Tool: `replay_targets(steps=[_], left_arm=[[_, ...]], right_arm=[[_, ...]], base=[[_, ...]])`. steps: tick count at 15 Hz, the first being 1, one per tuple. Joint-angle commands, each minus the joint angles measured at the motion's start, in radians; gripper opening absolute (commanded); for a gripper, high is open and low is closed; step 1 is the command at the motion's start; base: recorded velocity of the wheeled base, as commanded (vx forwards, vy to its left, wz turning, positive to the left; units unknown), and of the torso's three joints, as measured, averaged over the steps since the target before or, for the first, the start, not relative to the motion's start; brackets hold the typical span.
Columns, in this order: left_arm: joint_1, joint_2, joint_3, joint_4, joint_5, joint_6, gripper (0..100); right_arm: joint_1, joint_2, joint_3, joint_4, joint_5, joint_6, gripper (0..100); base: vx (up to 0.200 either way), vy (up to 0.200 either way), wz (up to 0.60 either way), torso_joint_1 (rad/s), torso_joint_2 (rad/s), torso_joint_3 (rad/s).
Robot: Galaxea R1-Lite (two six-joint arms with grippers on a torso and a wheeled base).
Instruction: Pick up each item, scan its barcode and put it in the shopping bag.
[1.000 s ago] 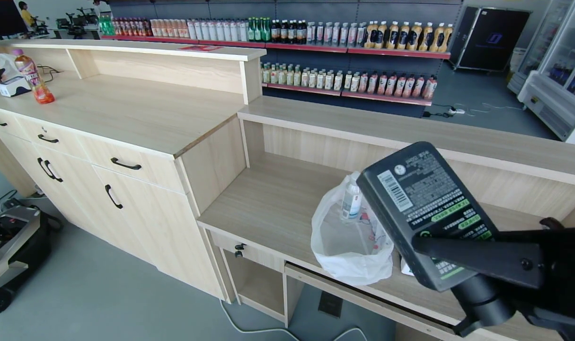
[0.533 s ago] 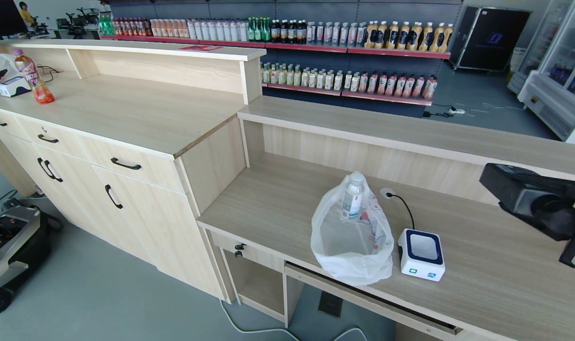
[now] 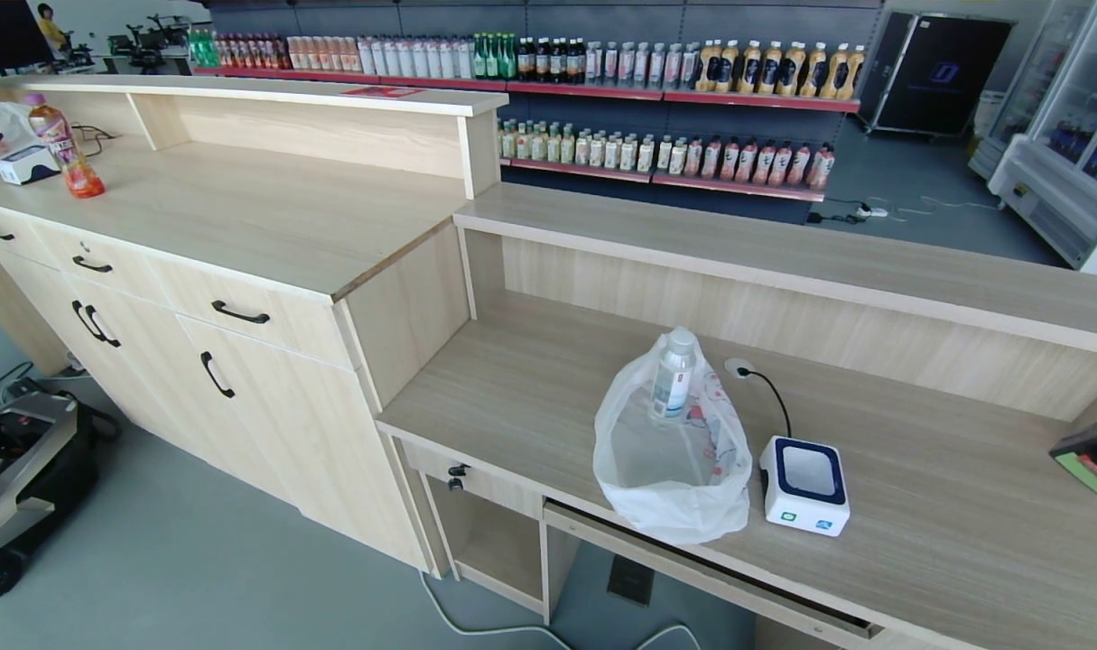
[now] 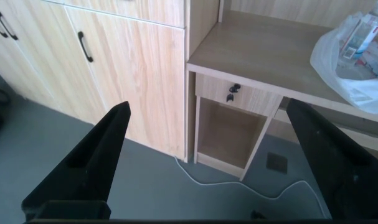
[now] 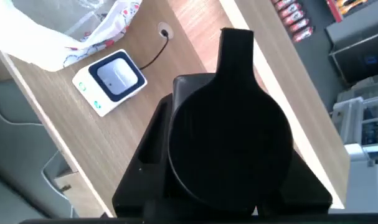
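Note:
A white shopping bag stands open on the lower counter with a clear bottle upright inside it. A white barcode scanner with a dark window sits just right of the bag. A black packet with a green edge pokes in at the head view's right edge. In the right wrist view my right gripper is shut on the black packet, off to the side of the scanner and above the counter. My left gripper hangs open over the floor beside the counter, left of the bag.
A taller counter with drawers stands to the left, with an orange drink bottle at its far end. A raised ledge runs behind the lower counter. Shelves of bottles line the back wall.
My right arm has swung the black packet from above the bag and scanner out to the right edge of the head view, uncovering the scanner. Bag and bottle have not moved.

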Motion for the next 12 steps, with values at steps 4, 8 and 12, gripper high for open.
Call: replay_targets(steps=[4,8,12], left_arm=[[0.001,0.001,0.0,0.0,0.0,-0.001,100],[0.001,0.001,0.0,0.0,0.0,-0.001,100],[0.001,0.001,0.0,0.0,0.0,-0.001,100]], right_arm=[[0.247,-0.031,-0.007,0.008,-0.339,0.608,0],[0.279,0.153,-0.012,-0.006,-0.344,1.064,0],[0.19,0.427,-0.101,-0.187,-0.313,1.141,0]], base=[[0.0,0.0,0.45,0.002,0.0,0.003],[0.0,0.0,0.0,0.0,0.0,0.0],[0.0,0.0,0.0,0.0,0.0,0.0]])
